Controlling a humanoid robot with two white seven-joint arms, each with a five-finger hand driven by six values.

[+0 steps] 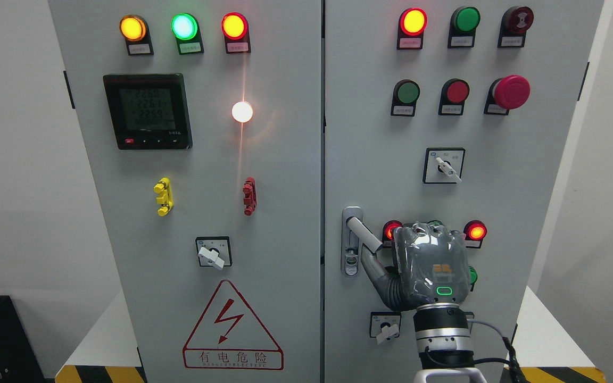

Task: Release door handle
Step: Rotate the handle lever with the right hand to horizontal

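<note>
The silver door handle (353, 240) sits at the left edge of the right cabinet door (524, 175). Its lever (366, 235) slants down to the right, in full sight, and nothing is wrapped around it. My right hand (430, 266) comes up from the bottom edge and hovers just right of the lever, its back toward the camera. Its thumb (374, 271) reaches left, ending just under the lever's tip, while the fingers (428, 232) point toward the panel and hold nothing. The left arm is out of view.
Around the hand on the right door are lit red lamps (475, 231), a rotary switch (386, 327) below the thumb, another switch (445, 166) above and a red mushroom button (511, 91). The left door (285, 213) carries a meter (148, 111), lamps and a danger sign (232, 332).
</note>
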